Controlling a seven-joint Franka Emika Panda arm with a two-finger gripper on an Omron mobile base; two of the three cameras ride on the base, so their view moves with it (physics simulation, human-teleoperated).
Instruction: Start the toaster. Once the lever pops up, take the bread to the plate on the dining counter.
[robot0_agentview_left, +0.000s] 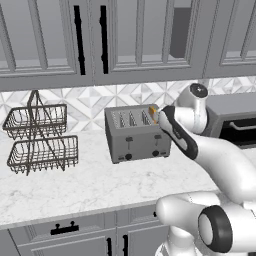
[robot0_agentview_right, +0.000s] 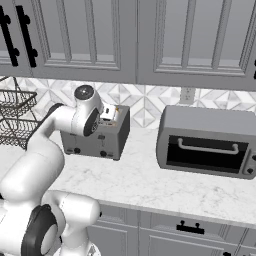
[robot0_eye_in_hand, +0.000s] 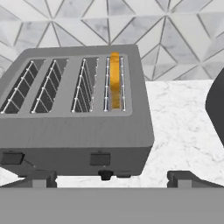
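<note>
Both gripper (robot0_eye_in_hand: 111, 177) jaws wide apart, empty, above toaster (robot0_eye_in_hand: 74, 118)

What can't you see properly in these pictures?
- Bread: in the hand view just its crust edge pokes from the toaster; the slot hides the rest.
- Toaster's right end, left base view: the arm covers it.
- Wire basket rack, right base view: cut off by the left edge.

No readable text — no labels, brands, numbers anywhere.
</note>
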